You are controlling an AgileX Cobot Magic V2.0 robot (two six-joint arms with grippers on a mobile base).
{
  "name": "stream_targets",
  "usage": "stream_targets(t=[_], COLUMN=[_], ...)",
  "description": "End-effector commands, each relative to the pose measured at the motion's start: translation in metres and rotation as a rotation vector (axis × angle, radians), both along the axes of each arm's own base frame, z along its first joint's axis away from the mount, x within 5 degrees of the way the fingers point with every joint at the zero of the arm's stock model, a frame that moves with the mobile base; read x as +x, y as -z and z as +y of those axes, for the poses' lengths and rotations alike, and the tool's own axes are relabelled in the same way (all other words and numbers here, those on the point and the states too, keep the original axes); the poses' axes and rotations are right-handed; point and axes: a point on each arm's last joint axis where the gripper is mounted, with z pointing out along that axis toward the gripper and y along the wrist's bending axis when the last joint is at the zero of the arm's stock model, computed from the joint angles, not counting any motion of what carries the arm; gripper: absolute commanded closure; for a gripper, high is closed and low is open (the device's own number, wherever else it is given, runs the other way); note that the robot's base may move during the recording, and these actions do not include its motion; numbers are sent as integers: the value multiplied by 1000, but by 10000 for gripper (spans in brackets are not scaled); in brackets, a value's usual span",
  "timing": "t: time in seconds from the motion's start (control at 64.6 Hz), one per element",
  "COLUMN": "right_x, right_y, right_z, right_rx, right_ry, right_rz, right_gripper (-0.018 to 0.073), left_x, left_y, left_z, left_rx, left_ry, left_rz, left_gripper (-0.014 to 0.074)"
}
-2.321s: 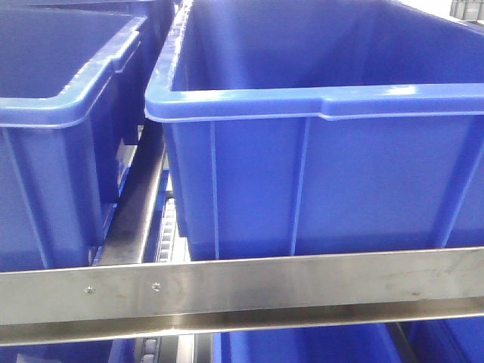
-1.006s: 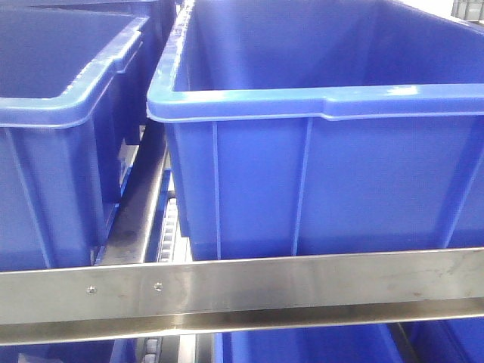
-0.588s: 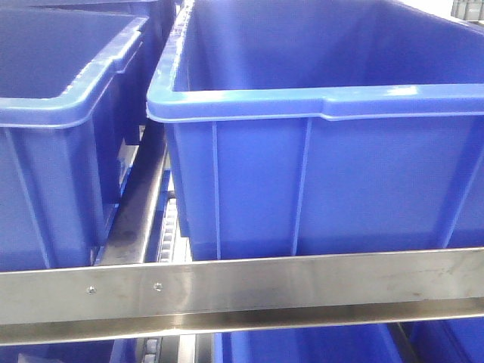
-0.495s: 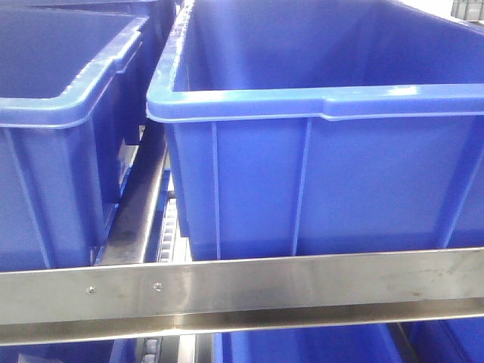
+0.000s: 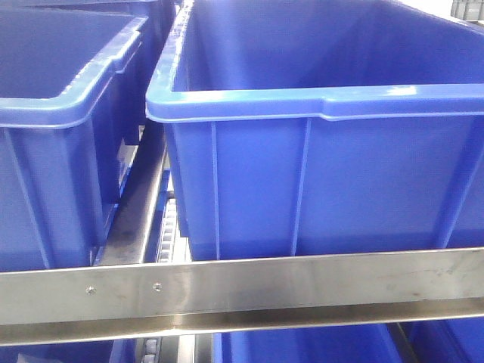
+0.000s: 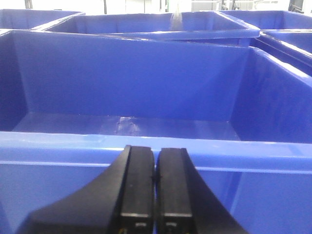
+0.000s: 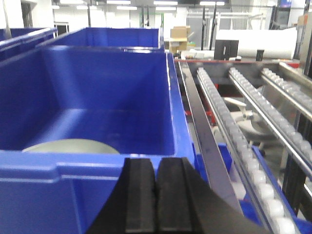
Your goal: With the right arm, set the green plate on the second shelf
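The green plate (image 7: 70, 146) lies flat on the floor of a blue bin (image 7: 97, 161), its pale sage top just showing over the bin's near rim in the right wrist view. My right gripper (image 7: 156, 168) is shut and empty, hanging in front of that rim, right of the plate and outside the bin. My left gripper (image 6: 156, 156) is shut with nothing in it, level with the near rim of another blue bin (image 6: 73, 141) whose visible floor shows nothing on it. Neither the plate nor either gripper shows in the front-facing view.
Two blue bins (image 5: 318, 102) (image 5: 45, 113) sit side by side on a shelf behind a steel front rail (image 5: 249, 283). Right of the plate's bin run a steel divider (image 7: 200, 126) and roller tracks (image 7: 234, 126). More blue bins (image 6: 156, 27) stand behind.
The front-facing view has barely shifted; the bins and the rail hold their places and no gripper has entered it.
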Motion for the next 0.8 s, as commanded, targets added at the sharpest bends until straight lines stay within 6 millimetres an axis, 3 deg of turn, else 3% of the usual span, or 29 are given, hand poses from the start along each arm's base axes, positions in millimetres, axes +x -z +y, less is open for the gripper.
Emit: stream_targets(t=[0.0, 0.789], right_x=[-6, -5], right_y=[-17, -17], right_z=[-1, -1], right_rx=[1, 0], right_ry=[7, 7], right_rz=[-155, -150], right_gripper=[511, 511], left_x=[0, 0], left_y=[4, 4], left_z=[0, 0], left_rx=[-6, -6], left_ry=[0, 0], left_rz=[-66, -66], left_gripper=[466, 466])
